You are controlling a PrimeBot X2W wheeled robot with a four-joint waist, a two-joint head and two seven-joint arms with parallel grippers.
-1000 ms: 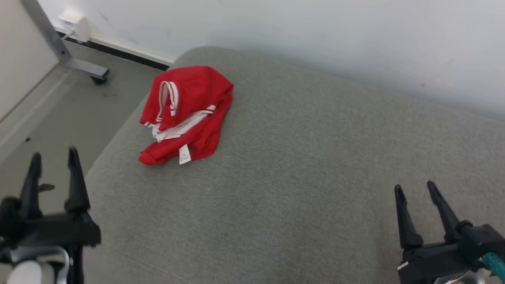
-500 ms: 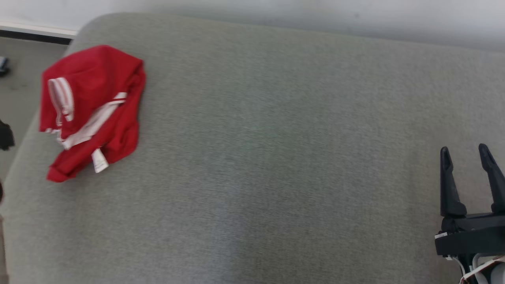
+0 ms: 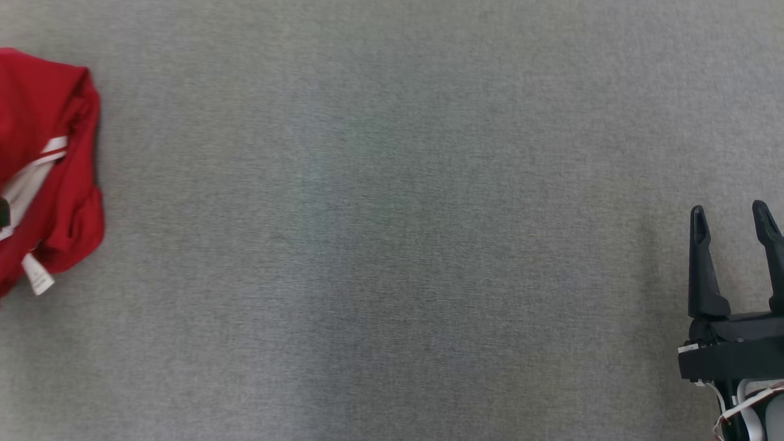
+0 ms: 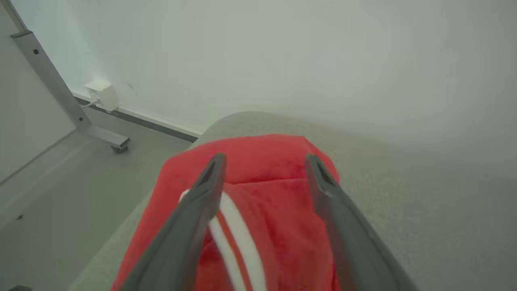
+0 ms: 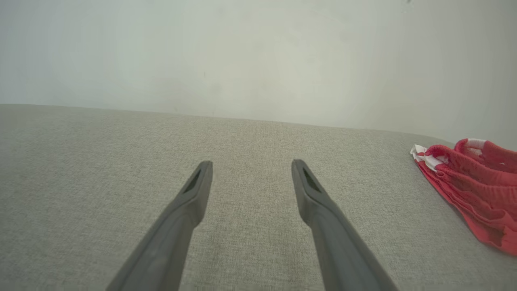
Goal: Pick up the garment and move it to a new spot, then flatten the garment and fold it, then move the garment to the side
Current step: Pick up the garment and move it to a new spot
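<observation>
The garment (image 3: 55,184) is a crumpled red piece with white stripes and a white label, lying on the grey cushion (image 3: 392,245) at the head view's left edge, partly cut off. My left gripper (image 4: 264,159) hovers just above the garment (image 4: 278,226), open, with both fingers over the red heap and nothing held. My right gripper (image 3: 729,208) stands open at the lower right, far from the cloth. In the right wrist view its fingers (image 5: 251,162) point over bare cushion, and the garment (image 5: 472,182) lies off to the right.
The garment lies near the cushion's rounded corner (image 4: 226,121), with grey floor (image 4: 60,194) beyond. A metal frame leg with a caster (image 4: 117,143) and a white wall box (image 4: 101,93) stand by the pale wall (image 5: 258,56) behind the cushion.
The head camera has swung down and to the right, so the garment has slid to the picture's left edge and the left gripper has left it. The garment itself lies as before.
</observation>
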